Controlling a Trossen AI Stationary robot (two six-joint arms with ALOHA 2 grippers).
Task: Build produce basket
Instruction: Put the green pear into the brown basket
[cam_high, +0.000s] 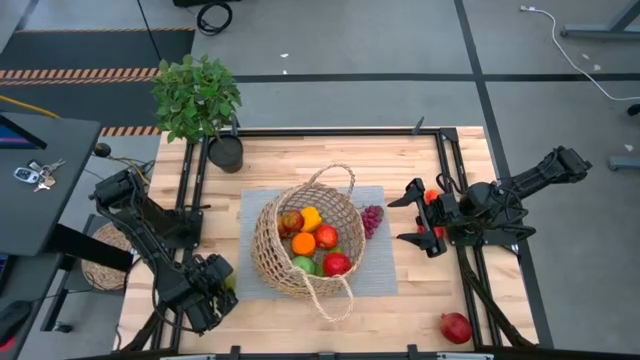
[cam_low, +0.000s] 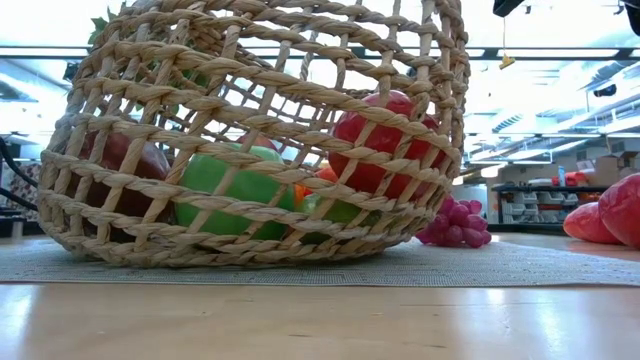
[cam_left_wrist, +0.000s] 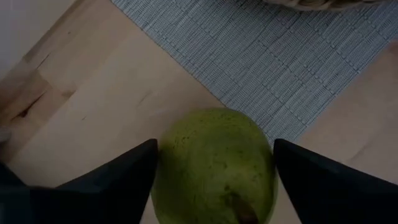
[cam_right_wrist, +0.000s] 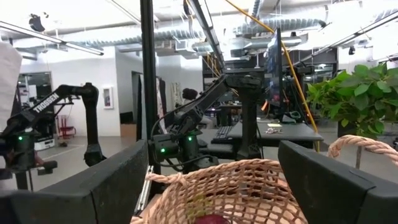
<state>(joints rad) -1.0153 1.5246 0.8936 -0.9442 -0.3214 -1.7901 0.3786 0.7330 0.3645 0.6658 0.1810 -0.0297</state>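
Basket (cam_high: 300, 245) is holding most produce, while grapes (cam_high: 372, 219) and pomegranate (cam_high: 455, 327) are waiting outside; left gripper (cam_left_wrist: 214, 171), jaws apart, is straddling pear (cam_left_wrist: 214, 165), and right gripper (cam_high: 418, 217) is hovering open, empty.

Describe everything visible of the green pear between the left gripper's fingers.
The green pear is rounded, with matte, yellowish-green, finely speckled skin and a short brown stem end showing near the wrist camera. It lies on the pale wooden table, just off the corner of the grey woven mat. The left gripper straddles it, one dark finger on each side; whether the fingers touch the skin yet cannot be told. From above it is barely visible under the gripper.
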